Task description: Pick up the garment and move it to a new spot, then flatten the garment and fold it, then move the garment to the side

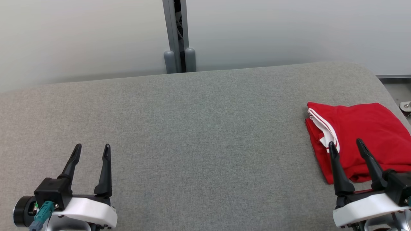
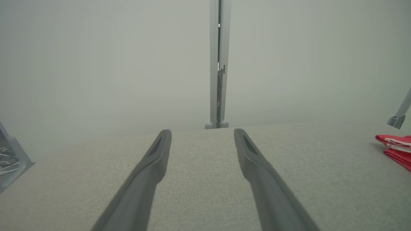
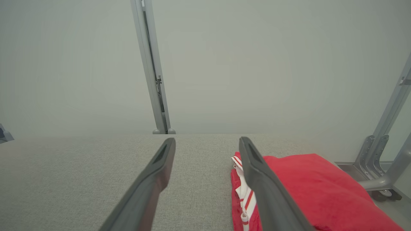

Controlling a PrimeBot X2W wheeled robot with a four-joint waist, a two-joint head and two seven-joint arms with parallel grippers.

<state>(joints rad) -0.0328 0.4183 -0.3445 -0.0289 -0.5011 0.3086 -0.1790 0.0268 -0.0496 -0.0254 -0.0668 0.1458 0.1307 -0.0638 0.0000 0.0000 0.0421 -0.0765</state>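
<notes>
Currently: red garment (image 1: 362, 134) lies folded at the frame's right edge on the grey table (image 1: 199, 128), judged parked there as its side spot. Left gripper (image 1: 92, 147), lower left: jaws apart, empty. Right gripper (image 1: 345, 142), lower right: jaws apart, empty, tips over the garment's near edge.

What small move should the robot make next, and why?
Probably draw the right gripper back, jaws open. The red garment already lies folded at the table's right side, and the left gripper is open and empty too, so the work looks finished.
</notes>
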